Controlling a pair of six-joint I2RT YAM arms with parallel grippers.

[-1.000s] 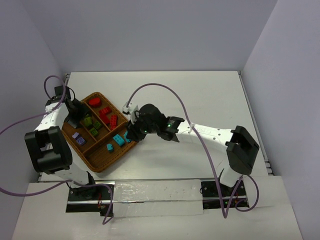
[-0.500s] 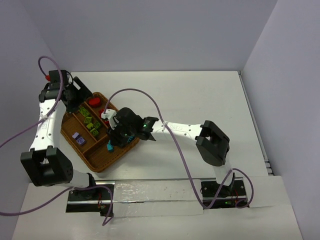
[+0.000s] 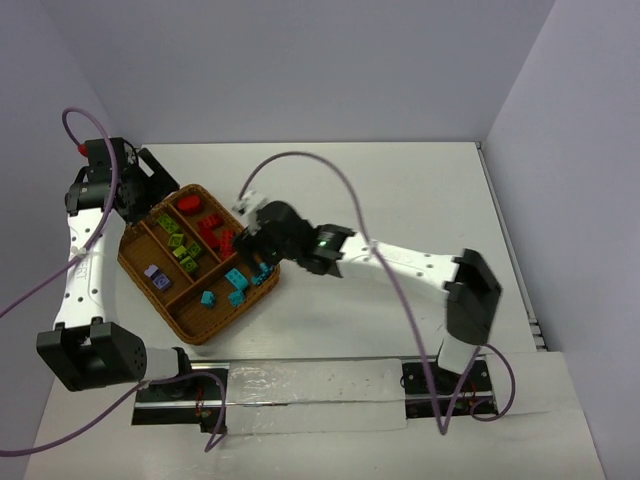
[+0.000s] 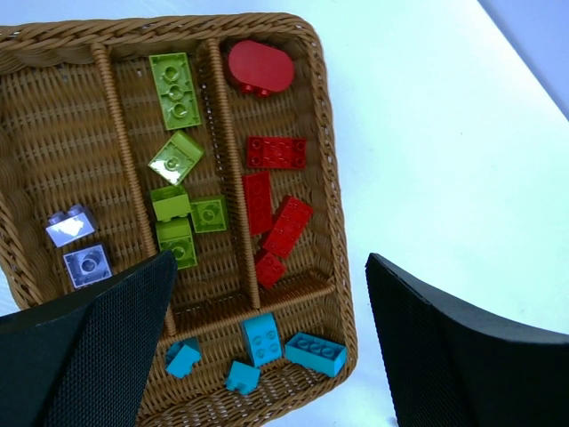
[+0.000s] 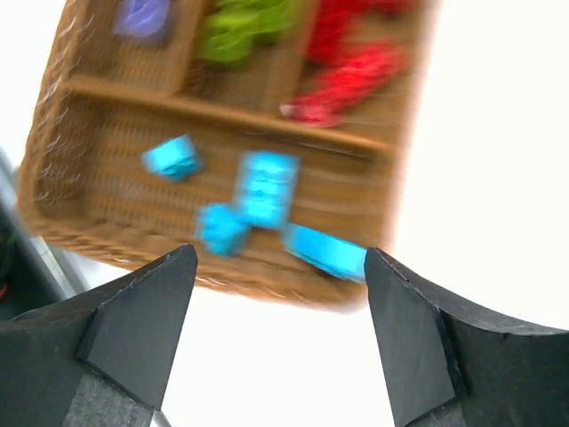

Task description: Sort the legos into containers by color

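The brown wicker tray (image 3: 190, 335) holds the legos sorted by colour. Red bricks (image 3: 212, 230) fill one compartment, green bricks (image 3: 180, 250) the middle one and two purple bricks (image 3: 155, 275) the left one. Several teal bricks (image 3: 236, 282) lie in the near strip. My left gripper (image 3: 140, 200) hangs open and empty above the tray's far left corner. From its wrist I look down on the tray (image 4: 338, 222) between its spread fingers, left gripper (image 4: 267, 356). My right gripper (image 3: 258, 245) is open and empty at the tray's right rim. Its blurred wrist view shows the right gripper (image 5: 280, 338) and teal bricks (image 5: 262, 187).
The white table (image 3: 400, 200) stretches to the right of the tray, with walls on three sides. A purple cable (image 3: 330, 180) arcs above the right arm. A long teal brick (image 4: 316, 353) lies against the tray's near right corner.
Left gripper has opened and lifted higher above the tray's far left corner. Right gripper has opened over the teal strip and drawn back to the tray's right rim.
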